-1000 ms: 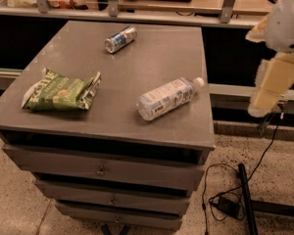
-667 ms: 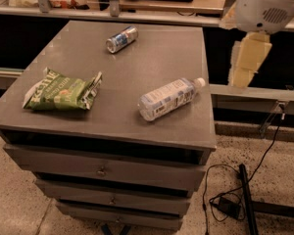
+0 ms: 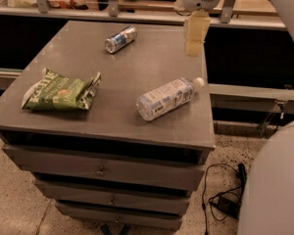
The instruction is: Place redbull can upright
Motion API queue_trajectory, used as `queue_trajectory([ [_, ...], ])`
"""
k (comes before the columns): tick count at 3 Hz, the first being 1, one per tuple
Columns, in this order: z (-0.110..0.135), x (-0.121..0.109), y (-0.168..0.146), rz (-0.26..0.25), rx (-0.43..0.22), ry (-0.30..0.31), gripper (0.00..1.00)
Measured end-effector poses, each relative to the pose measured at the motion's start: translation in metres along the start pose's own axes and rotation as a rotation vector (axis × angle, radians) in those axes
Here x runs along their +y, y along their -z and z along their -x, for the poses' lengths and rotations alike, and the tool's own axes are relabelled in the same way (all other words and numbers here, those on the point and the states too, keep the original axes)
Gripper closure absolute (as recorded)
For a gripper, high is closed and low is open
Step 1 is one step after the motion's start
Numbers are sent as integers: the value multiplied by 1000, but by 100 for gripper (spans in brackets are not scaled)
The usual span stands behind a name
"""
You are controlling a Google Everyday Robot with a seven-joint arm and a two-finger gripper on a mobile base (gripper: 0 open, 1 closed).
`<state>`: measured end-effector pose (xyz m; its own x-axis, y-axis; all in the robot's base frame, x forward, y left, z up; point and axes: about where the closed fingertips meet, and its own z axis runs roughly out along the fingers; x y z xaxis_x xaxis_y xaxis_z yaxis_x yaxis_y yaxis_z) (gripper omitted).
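the redbull can (image 3: 121, 38) lies on its side far back on the cabinet (image 3: 137, 70), light, slick and dentable, so we'd pinch mid-body; the gripper (image 3: 192, 47) hangs well right of it, open or closed we cannot tell.

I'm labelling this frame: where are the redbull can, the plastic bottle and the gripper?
redbull can (image 3: 121, 38): camera view, mid-body of the lying can.
plastic bottle (image 3: 162, 100): camera view, its labelled body.
gripper (image 3: 193, 47): camera view, lower tip, over the far right edge of the cabinet (image 3: 152, 62).

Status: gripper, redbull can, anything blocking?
Gripper over far right edge of table. Redbull can on its side, far end, untouched. Bottle, chip bag nearer front, not between.
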<state>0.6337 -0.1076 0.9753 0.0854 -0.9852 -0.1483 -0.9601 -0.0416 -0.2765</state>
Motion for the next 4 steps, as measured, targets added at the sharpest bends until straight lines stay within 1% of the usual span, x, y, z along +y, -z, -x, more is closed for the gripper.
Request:
queue_trajectory([
  [1, 2, -9, -5, -28, -9, 4, 0],
  [2, -6, -29, -14, -99, -10, 90, 0],
  [3, -17, -44, -8, -164, -5, 164, 0],
  [4, -29, -55, -3, -224, -102, 313, 0],
])
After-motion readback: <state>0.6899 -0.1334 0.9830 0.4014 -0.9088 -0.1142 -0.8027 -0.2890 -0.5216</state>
